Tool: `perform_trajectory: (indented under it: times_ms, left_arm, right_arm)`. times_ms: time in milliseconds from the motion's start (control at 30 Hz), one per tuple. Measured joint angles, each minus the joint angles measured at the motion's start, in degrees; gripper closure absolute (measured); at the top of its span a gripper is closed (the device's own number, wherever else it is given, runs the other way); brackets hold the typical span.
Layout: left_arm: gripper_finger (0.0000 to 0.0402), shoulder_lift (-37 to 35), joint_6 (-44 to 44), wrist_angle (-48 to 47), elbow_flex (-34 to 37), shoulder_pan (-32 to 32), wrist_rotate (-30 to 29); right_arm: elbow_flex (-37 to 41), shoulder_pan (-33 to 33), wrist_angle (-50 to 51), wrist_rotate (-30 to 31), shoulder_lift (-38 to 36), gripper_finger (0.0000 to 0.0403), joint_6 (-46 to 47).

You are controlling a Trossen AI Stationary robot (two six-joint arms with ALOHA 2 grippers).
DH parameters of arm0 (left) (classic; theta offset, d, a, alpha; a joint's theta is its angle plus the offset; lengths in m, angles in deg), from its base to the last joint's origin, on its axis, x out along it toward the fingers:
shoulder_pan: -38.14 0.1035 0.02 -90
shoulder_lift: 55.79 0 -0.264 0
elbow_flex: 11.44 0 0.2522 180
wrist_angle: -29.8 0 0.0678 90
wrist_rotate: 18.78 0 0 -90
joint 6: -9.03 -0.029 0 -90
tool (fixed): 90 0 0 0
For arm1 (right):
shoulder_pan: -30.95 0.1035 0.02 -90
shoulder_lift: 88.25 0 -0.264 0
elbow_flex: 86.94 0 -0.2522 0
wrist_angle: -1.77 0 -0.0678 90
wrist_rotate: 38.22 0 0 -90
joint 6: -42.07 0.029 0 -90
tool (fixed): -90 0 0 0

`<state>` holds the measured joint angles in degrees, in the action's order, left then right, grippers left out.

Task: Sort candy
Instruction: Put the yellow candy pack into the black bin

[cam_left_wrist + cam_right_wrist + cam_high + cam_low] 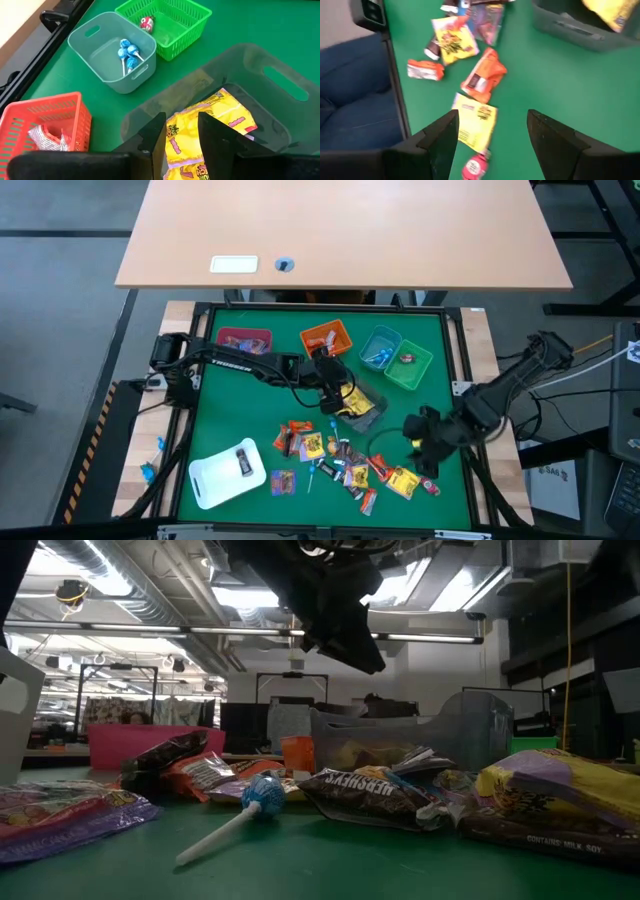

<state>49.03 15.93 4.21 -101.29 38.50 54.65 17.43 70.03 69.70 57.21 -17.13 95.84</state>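
The candy (pixel 335 460) lies as a loose pile of small wrapped packets on the near part of the green mat. My left gripper (pixel 182 135) hangs open over a grey see-through bin (pixel 265 100), at the mat's middle in the high view (pixel 338 388). Yellow packets (pixel 210 120) lie on that bin's floor below its fingers. My right gripper (pixel 492 135) is open over the pile's right end (pixel 425 452), above a yellow packet (pixel 476 120) and an orange packet (pixel 482 77) that lie flat on the mat.
Along the far side stand a pink bin (pixel 245 340), an orange bin (pixel 327 338), a light blue bin (pixel 112 50) with blue lollipops, and a green bin (pixel 165 22) with one red sweet. A white tray (pixel 228 472) lies near left.
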Motion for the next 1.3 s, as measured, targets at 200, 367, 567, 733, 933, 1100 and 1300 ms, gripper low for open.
perform_trajectory:
  times_ms: [200, 367, 567, 733, 933, 1100, 1300]
  left_arm:
    - [0.0299, 0.0, 0.0, -0.1, 0.0, 0.0, 0.0]
    - [0.0299, 0.0, 0.0, -0.1, 0.0, -0.1, 0.0]
    - [0.0299, 0.0, 0.1, -0.1, 0.0, -0.7, 0.0]
    - [0.0299, 0.0, 0.1, -0.1, 0.0, -1.6, 0.0]
    - [0.0299, 0.0, 0.0, -0.1, 0.0, -2.9, 0.0]
    - [0.0299, 0.0, 0.0, -0.1, 0.0, -4.0, -0.1]
    - [0.0299, 0.0, 0.0, -0.1, 0.0, -5.4, -0.1]
  right_arm:
    - [0.0, 7.0, -3.2, 2.0, 4.0, 0.0169, 4.2]
    - [0.0, 11.0, -5.4, 1.8, 9.3, 0.0169, 6.1]
    - [0.0, 13.2, -8.0, 1.5, 16.2, 0.0169, 6.1]
    - [0.0, 13.0, -8.8, 1.5, 21.1, 0.0169, 6.0]
    - [0.0, 13.0, -9.2, 2.0, 25.6, 0.0169, 6.0]
    - [0.0, 13.0, -9.2, 2.1, 28.8, 0.0169, 6.0]
    - [-0.1, 13.0, -9.5, 2.1, 31.7, 0.0170, 6.0]
